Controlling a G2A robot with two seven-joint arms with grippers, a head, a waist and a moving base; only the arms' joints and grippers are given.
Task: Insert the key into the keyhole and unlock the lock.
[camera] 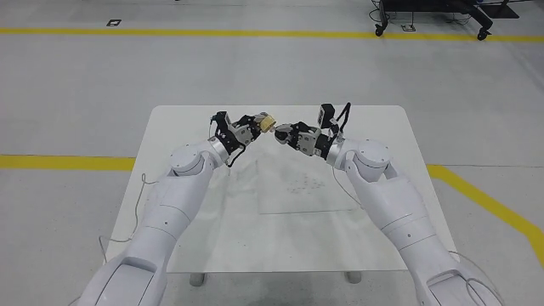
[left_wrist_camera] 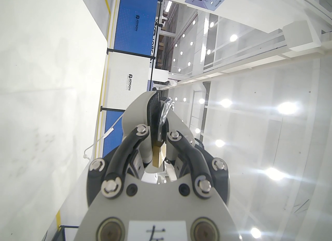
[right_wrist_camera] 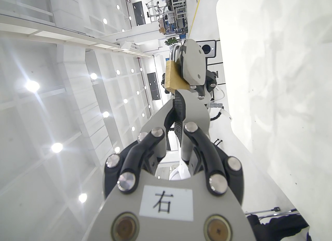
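Brass padlock (right_wrist_camera: 173, 77), clamped at its shackle end by the left gripper (camera: 257, 123), presents its base for key entry to the right gripper (right_wrist_camera: 179, 102), pinched shut just beside it, any key hidden.

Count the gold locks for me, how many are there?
1. The lock is pinched between the fingers of the left gripper, over the white table. No other shows.

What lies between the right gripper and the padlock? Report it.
Nothing discernible; in the right wrist view the right gripper nearly meets the padlock.
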